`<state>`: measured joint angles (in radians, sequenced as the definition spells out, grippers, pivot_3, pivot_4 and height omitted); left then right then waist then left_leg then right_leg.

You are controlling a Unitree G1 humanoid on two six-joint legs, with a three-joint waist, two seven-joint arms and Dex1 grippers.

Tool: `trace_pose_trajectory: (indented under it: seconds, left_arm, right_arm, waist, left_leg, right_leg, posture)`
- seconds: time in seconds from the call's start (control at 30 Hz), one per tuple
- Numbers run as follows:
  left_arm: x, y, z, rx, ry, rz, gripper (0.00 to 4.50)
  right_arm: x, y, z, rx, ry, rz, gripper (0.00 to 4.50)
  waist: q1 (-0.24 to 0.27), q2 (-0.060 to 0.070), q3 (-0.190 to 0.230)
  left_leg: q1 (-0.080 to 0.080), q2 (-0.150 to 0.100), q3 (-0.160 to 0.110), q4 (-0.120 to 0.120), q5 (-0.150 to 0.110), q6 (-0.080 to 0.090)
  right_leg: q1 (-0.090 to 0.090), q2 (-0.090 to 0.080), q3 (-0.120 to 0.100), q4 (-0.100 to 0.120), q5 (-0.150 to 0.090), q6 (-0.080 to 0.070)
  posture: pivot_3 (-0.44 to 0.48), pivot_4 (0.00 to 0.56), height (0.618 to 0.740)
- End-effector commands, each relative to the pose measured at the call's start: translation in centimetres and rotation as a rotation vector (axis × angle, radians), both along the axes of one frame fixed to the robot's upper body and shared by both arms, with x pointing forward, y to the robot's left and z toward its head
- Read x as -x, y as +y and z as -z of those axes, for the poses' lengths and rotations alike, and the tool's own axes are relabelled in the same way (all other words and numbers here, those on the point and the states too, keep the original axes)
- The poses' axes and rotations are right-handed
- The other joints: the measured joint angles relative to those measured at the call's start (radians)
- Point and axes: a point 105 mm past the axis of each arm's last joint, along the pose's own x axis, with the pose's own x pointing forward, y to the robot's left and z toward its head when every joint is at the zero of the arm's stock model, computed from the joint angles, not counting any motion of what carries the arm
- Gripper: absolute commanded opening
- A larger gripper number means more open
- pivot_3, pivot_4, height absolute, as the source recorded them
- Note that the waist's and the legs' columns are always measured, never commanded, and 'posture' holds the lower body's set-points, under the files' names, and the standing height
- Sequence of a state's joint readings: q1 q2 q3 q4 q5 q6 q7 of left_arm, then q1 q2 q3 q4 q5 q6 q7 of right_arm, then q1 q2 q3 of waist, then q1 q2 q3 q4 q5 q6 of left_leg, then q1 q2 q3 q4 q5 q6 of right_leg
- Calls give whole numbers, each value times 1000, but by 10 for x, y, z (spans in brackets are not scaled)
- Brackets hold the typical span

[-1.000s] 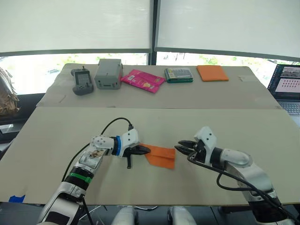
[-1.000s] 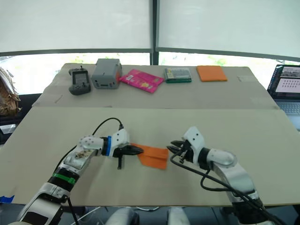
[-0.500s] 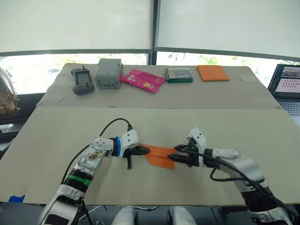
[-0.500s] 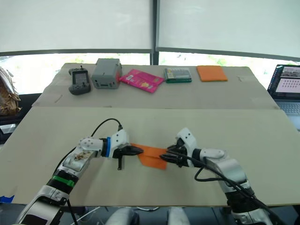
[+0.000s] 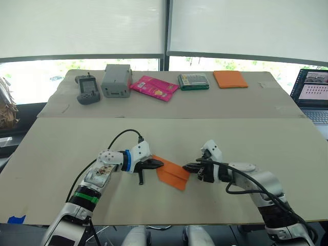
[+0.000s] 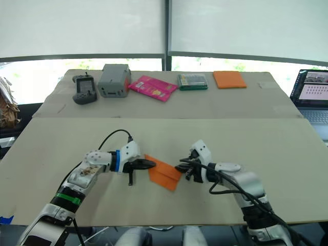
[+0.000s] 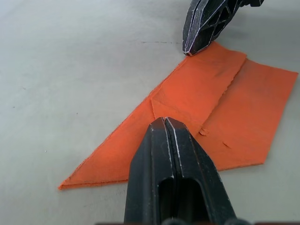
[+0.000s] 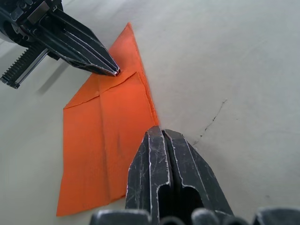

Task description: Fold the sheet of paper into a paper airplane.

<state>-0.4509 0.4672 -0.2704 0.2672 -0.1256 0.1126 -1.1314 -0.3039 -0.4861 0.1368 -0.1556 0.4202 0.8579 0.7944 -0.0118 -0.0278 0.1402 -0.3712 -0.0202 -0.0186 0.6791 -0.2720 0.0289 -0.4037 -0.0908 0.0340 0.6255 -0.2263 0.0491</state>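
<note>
Between both closed grippers, the paper airplane (image 5: 171, 174) lies flat, table bare around.

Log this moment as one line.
stage: folding | orange paper part-folded, flat on table | left gripper shut, tip on paper | right gripper shut, at paper edge

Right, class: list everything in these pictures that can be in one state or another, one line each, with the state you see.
sheet of paper: partly folded, flat on the table, pointed end toward the left gripper.
left gripper: shut, tip pressing on the paper.
right gripper: shut, tip at the paper's edge.
laptop: open, screen lit.
window blinds: drawn down.
</note>
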Motion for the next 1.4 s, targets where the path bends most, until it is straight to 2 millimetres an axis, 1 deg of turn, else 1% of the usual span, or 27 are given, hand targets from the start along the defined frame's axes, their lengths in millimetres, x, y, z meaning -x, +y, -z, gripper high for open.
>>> trace_pose_trajectory:
  seconds: [0.03,0.13,0.27,0.37,0.43,0.5,0.57,0.6,0.7,0.77,0.87,0.97,1.13,1.33,1.4]
  left_arm:
    - [4,6,13,-37,40,-21,0]
    - [4,5,12,-31,39,-22,0]
    - [2,4,2,5,47,-30,0]
    - [3,4,2,-1,49,-24,0]
    - [4,4,2,4,54,-24,0]
    - [4,3,1,11,58,-24,0]
    - [5,2,1,9,59,-19,0]
    - [5,1,2,8,59,-16,0]
    - [6,0,2,6,61,-10,0]
    - [6,0,2,6,62,-6,0]
    - [8,-2,2,13,66,8,0]
    - [9,-4,1,15,70,22,0]
    - [7,-3,-1,15,67,23,0]
    - [5,11,-16,33,61,0,0]
    - [5,16,-22,35,55,-6,0]
  right_arm:
    - [-1,4,-16,-59,-23,-27,10]
    - [-2,6,-22,-83,-31,-30,10]
    - [-1,10,-39,-145,-50,-57,10]
    - [-2,10,-54,-190,-64,-57,10]
    - [-2,8,-59,-192,-74,-56,10]
    - [-5,4,-59,-159,-91,-33,10]
    - [-5,-4,-52,-95,-88,-10,10]
    - [-2,-9,-49,-84,-60,0,10]
    - [8,-16,-44,-73,-7,5,912]
    - [11,-21,-40,-57,1,22,1602]
    - [17,-26,-29,-34,26,49,2618]
    - [22,-20,-24,-62,58,46,2618]
    - [23,-10,-18,-100,82,46,2618]
    - [25,-3,-17,-122,97,25,2618]
    - [27,-1,-18,-128,101,12,2618]
  waist:
    - [0,0,0]
    - [0,0,0]
    - [-2,1,1]
    - [-1,1,1]
    - [-1,1,1]
    - [0,1,1]
    - [1,1,1]
    - [3,1,1]
    - [3,1,1]
    - [3,1,1]
    - [3,1,1]
    - [2,1,1]
    - [1,1,2]
    - [0,1,2]
    - [-1,1,2]
  left_leg:
    - [0,0,0,0,0,0]
    - [0,0,0,0,0,0]
    - [-1,0,0,0,0,0]
    - [-1,0,0,0,0,0]
    - [-2,0,0,0,0,0]
    - [-2,0,0,0,0,0]
    - [-3,0,0,0,0,0]
    - [-4,-1,0,0,0,0]
    - [-5,-1,-1,0,0,0]
    - [-5,0,-1,0,0,0]
    - [-6,0,0,0,0,0]
    - [-7,0,0,0,0,0]
    - [-7,0,0,0,0,0]
    - [-8,0,0,0,0,0]
    - [-10,0,0,0,0,0]
  right_leg:
    - [0,0,0,0,0,0]
    - [0,0,0,0,0,0]
    - [-1,0,0,0,0,0]
    - [-1,0,0,0,0,0]
    - [-2,0,0,0,0,0]
    - [-2,0,0,-1,0,0]
    - [-2,-1,0,-1,0,0]
    - [-3,-1,0,-1,0,0]
    - [-3,-2,-1,-2,0,0]
    - [-3,-2,-1,-2,0,0]
    - [-4,-2,-1,-2,0,0]
    - [-4,-2,-1,-2,0,0]
    - [-4,-1,-1,-2,0,0]
    - [-6,-1,-1,-2,0,0]
    - [-9,-1,-1,-1,0,0]
  posture:
    - [0,150,740]
    - [0,150,740]
    - [0,150,740]
    - [0,150,740]
    - [0,150,740]
    - [0,150,740]
    - [0,150,740]
    - [0,150,740]
    - [0,150,740]
    - [0,150,740]
    - [0,150,740]
    - [0,150,740]
    - [0,150,740]
    - [0,150,740]
    - [0,150,740]
